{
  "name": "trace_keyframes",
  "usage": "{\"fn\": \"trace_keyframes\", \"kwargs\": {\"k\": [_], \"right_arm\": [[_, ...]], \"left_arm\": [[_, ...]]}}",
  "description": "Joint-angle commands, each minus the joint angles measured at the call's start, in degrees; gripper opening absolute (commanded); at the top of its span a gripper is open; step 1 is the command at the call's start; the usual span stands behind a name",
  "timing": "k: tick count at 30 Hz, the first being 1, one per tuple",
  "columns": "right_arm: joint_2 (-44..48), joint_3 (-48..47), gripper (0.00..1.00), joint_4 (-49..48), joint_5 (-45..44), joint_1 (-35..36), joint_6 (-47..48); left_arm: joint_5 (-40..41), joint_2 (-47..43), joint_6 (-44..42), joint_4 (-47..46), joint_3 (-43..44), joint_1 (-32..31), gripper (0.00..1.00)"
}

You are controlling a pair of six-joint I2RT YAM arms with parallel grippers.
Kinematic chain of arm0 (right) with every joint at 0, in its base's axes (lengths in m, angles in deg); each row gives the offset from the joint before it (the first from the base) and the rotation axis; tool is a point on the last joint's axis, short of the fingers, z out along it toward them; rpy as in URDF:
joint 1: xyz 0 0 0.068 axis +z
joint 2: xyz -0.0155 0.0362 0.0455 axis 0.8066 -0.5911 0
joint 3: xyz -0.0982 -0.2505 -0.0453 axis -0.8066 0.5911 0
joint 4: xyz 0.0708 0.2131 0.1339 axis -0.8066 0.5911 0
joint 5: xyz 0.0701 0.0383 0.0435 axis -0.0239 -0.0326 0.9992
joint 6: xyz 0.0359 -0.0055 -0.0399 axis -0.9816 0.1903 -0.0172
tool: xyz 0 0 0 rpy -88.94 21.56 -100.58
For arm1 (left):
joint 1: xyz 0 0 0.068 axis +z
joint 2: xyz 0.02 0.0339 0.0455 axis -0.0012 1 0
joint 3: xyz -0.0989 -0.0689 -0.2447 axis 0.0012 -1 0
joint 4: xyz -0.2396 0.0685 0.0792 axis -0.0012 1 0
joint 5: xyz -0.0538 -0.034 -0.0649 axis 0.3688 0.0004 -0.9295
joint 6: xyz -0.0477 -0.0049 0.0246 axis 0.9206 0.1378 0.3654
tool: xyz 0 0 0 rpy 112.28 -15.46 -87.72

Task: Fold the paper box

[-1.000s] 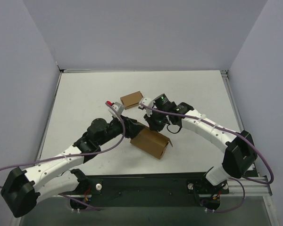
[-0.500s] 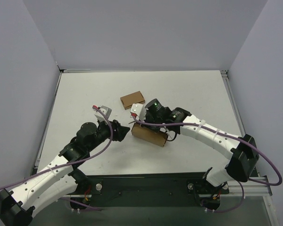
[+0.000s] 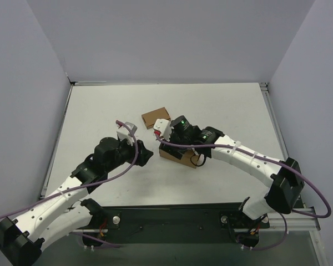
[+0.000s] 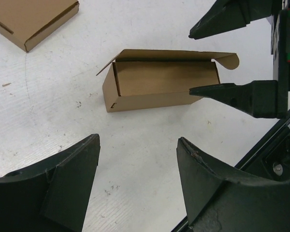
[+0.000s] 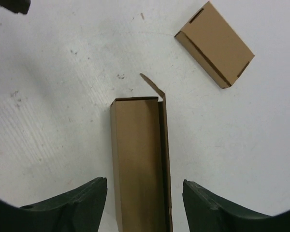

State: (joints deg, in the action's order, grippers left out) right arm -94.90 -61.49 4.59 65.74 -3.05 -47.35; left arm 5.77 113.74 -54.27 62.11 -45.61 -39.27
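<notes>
The paper box [image 3: 178, 157] [image 4: 159, 83] lies on the white table as a long brown box, its lid ajar and a tuck flap [image 5: 152, 86] sticking out at one end. My right gripper [image 3: 176, 147] [image 5: 144, 181] hangs open over one end of the box [image 5: 137, 164], a finger on each side with a gap to the cardboard. In the left wrist view both of its fingers [image 4: 232, 94] frame the box's right end. My left gripper [image 3: 146, 155] [image 4: 137, 140] is open and empty, a short way left of the box.
A smaller flat brown cardboard box [image 3: 156, 117] [image 4: 31, 19] [image 5: 215, 43] lies closed on the table just behind the paper box. Grey walls enclose the table on three sides. The black base rail [image 3: 172, 219] runs along the near edge.
My right gripper has opened and let go of the paper box, which now rests lower on the table. My left gripper has drawn back from the box to the left.
</notes>
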Motion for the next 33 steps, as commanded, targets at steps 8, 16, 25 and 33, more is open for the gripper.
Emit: {"fn": "trace_keyframes", "kwargs": {"k": [8,16,25,33], "right_arm": [[17.92,7.92,0.69,-0.37,-6.38,-5.44,-23.16],[29.11,21.30,0.64,0.52,-6.64,-10.11,-35.30],[27.54,23.94,0.61,0.25,-6.91,-13.80,-36.54],[24.73,23.86,0.49,-2.03,-4.09,-14.42,-36.01]], "left_arm": [[-8.72,15.05,-16.99,9.71,21.36,3.95,0.77],[-18.90,29.73,-20.79,4.00,24.98,6.41,0.75],[-17.95,37.47,-21.49,3.29,28.40,7.74,0.75],[-15.31,40.02,-21.84,2.23,28.67,8.00,0.71]]}}
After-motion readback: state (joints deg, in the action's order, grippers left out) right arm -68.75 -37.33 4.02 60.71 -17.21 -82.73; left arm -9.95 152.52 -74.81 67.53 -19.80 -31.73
